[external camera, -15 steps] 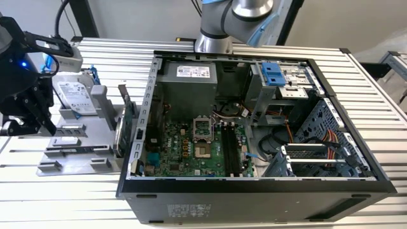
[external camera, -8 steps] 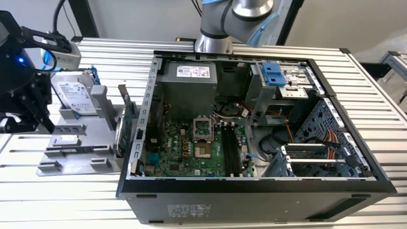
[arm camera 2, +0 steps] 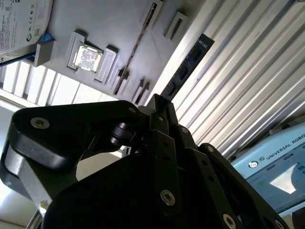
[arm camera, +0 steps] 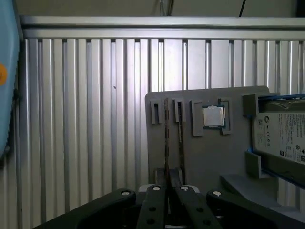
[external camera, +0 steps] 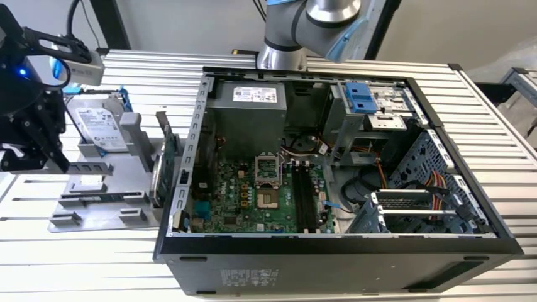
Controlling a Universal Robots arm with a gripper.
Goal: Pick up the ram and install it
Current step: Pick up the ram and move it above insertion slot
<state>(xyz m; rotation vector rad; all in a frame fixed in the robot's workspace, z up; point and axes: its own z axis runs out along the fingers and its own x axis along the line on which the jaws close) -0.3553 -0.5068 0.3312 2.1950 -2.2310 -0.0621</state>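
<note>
The end effector has its fingers pinched narrow on the ram. The ram juts past the tips as a long dark stick, held in the air over the ribbed tabletop and the gray tray.

In the exterior view the end effector hangs at the view's left, well apart from the open computer case. Between them stand the tray, its hard drive and an upright expansion card. A low carry could clip that card or the case wall.

The grip seems to sit near the middle of the ram, but the stick could still twist or slip. If it tilts, it would not meet the black memory slots squarely and could jam.

The exterior view gives the case and the slots. The second wrist view gives the flat face of the ram. The first wrist view gives the ram edge-on as a thin line rising from the end effector, so any lean can be judged there. It also shows the processor chip seated in the tray.
</note>
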